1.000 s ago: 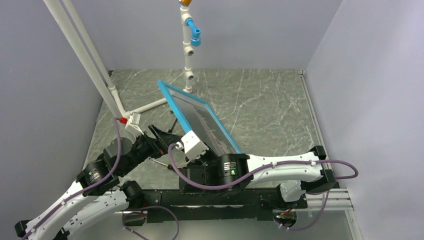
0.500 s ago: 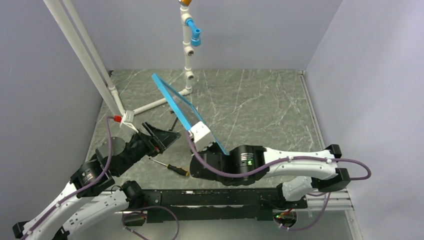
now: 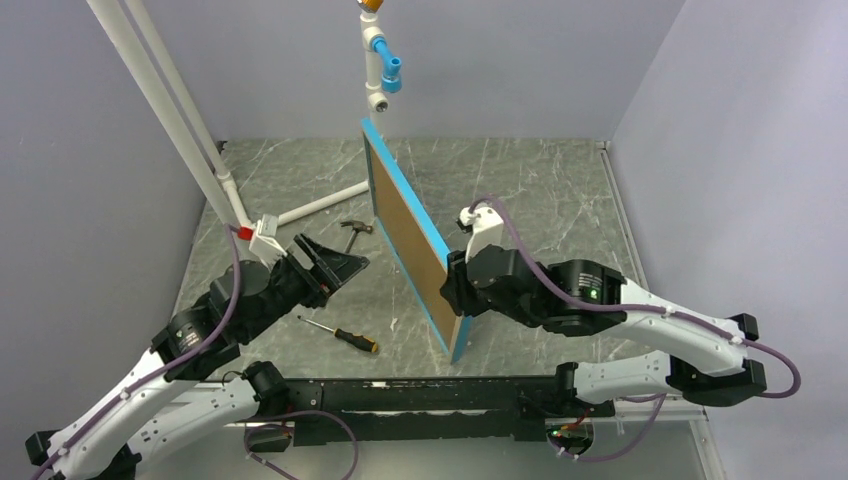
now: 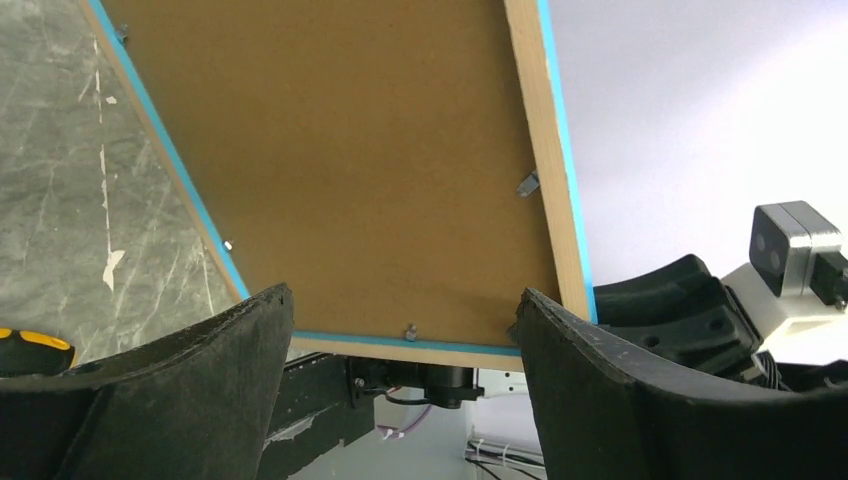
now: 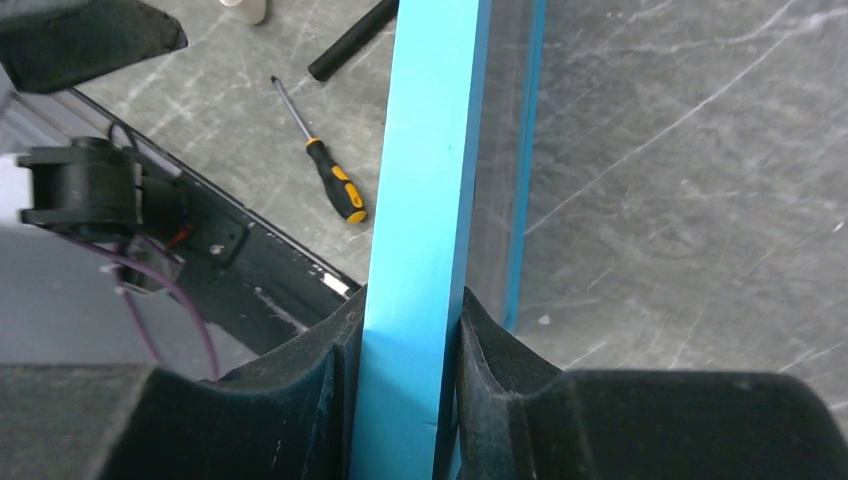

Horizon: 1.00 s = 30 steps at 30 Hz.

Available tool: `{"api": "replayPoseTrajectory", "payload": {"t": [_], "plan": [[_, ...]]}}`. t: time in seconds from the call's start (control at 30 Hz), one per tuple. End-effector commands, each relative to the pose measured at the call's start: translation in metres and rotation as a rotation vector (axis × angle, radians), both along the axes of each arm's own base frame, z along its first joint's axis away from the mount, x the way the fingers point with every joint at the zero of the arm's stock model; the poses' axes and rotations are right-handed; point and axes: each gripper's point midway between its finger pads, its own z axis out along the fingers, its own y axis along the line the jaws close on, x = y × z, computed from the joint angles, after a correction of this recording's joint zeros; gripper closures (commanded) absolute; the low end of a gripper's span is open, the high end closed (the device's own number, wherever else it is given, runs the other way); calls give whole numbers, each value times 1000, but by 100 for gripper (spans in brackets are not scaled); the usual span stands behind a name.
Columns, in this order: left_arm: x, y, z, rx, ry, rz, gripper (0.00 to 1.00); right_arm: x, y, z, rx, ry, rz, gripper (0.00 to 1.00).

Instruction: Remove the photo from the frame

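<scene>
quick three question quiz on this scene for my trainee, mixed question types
1. True or false: the left gripper is shut on the turquoise-edged wooden picture frame.
2. Which face of the frame is turned toward the left gripper? A) turquoise front B) brown backing board C) neither
3. Fill in: the yellow-and-black-handled tool lying on the grey marbled table is a ____.
Key: 1 false, the right gripper clamps it; 2 B; 3 screwdriver.
</scene>
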Motion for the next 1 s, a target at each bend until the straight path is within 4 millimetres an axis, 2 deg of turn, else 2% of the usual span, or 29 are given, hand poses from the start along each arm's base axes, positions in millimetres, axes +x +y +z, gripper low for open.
{"api": "replayPoseTrajectory", "payload": {"t": [0.0, 0.27, 0.5, 0.67, 0.87, 0.97], "plan": [[-1, 8, 2, -40, -12, 32, 15, -21, 5, 23, 167, 104, 38, 100], [-11, 32, -5, 4, 0, 69, 15, 2, -61, -5, 114, 93, -244, 100], [-13, 34, -27, 1, 25, 77, 15, 12, -133, -60, 61, 88, -577, 100], [-10, 37, -55, 65, 65, 103, 15, 25, -139, -84, 82, 37, -644, 100], [-7, 43, -84, 180, 103, 121, 15, 36, -165, -109, 7, 29, -822, 100], [-6, 41, -95, 233, 122, 108, 15, 49, -168, -117, -23, 22, -862, 100]]}}
